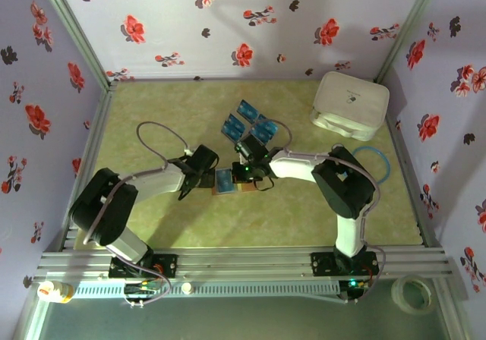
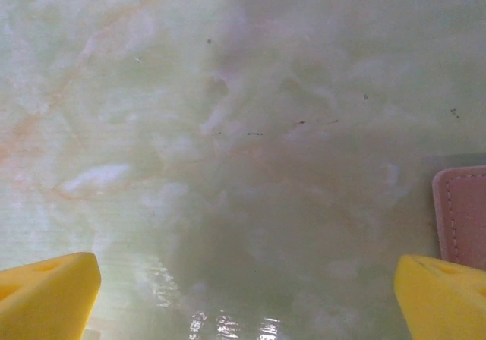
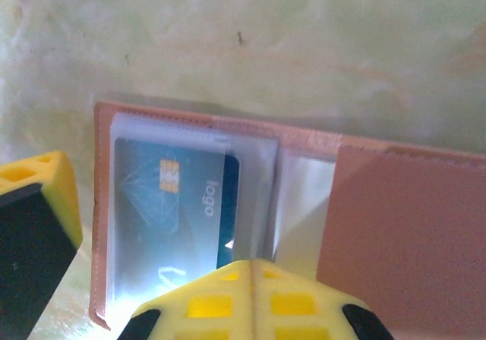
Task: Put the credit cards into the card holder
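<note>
1. From above, the holder [image 1: 228, 182] is seen lying open on the surface [image 1: 167, 226], between the left tool [image 1: 213, 174] and the right tool [image 1: 247, 171].
2. Three loose cards [image 1: 247, 111] are seen in that view alone, lying close together beyond the holder and apart from it. A white box [image 1: 349, 105] is set at the far right.
3. What lies inside the holder is given by the right wrist view. There the holder [image 3: 395, 234] is spread flat, and one blue card [image 3: 175, 203] is lodged in a clear sleeve [image 3: 250, 165] on its left half.
4. In that view the right tool [image 3: 254, 279] is closed, with its yellow fingertips pressed together at the near edge of the sleeve. Whether anything is gripped cannot be told.
5. A further yellow finger [image 3: 34, 196] is seen at the left edge, just beside the holder.
6. In the left wrist view the left tool [image 2: 243, 302] is spread wide and holds nothing. Bare surface [image 2: 228, 127] is seen between its fingers, and one edge of the holder [image 2: 463, 215] is caught just above the right fingertip.
</note>
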